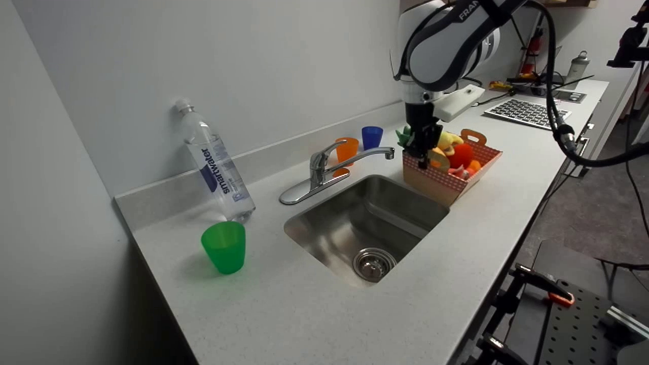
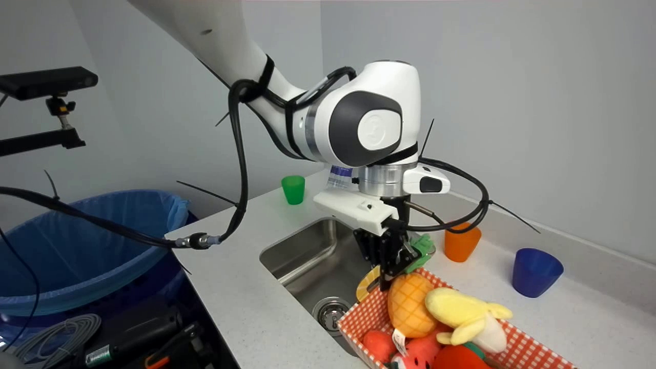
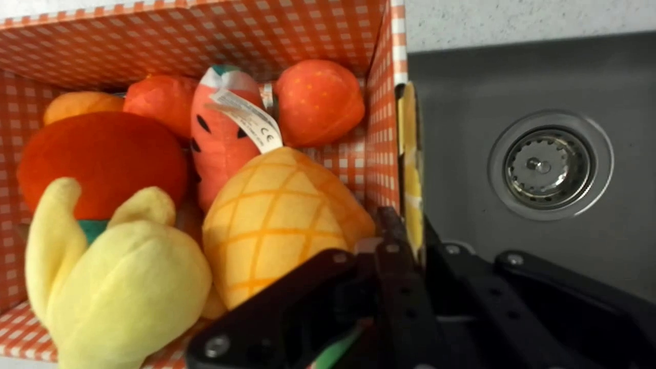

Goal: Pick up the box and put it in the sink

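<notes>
Wrist view, hand (image 3: 411, 228) pinching handle (image 3: 411, 138) of gingham box (image 3: 307, 31), rounded plush fruit (image 3: 274, 220), steel sink (image 3: 456, 87)

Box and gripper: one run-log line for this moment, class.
box: beside sink, plush fruit inside | gripper: closed on box's sink-side end | placement: not yet done

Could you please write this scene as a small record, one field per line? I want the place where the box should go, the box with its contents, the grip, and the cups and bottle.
destination: stainless-steel sink, chrome faucet alongside
container: open-topped red-and-white gingham box, at the sink's edge, not yet inside
contents: plush pineapple, plush banana, plush watermelon, other red and orange pieces
grip: jaws on both sides of the box's sink-end handle, apparently shut on it
drinkware: green cup, orange cup, blue cup, tilted smartwater bottle
</notes>
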